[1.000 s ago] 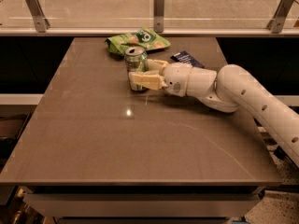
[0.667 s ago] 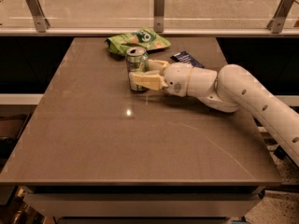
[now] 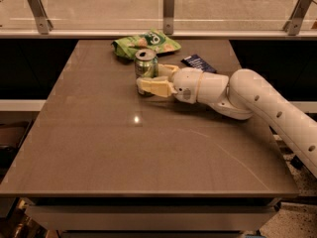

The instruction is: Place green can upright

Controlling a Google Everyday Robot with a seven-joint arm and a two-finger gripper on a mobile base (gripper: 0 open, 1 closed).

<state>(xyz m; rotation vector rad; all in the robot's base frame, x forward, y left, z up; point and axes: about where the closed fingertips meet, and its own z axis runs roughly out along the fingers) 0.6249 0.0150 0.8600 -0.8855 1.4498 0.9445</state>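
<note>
The green can stands upright on the brown table, toward the back middle, its silver top facing up. My gripper reaches in from the right at the end of the white arm. Its cream fingers sit on either side of the can's lower half, opening around it. The near finger crosses the can just above its base, and the far finger shows just behind the can.
A flat green snack bag lies just behind the can near the table's back edge. A dark blue packet lies to the right of the can, behind my wrist. A glass rail with metal posts runs along the back.
</note>
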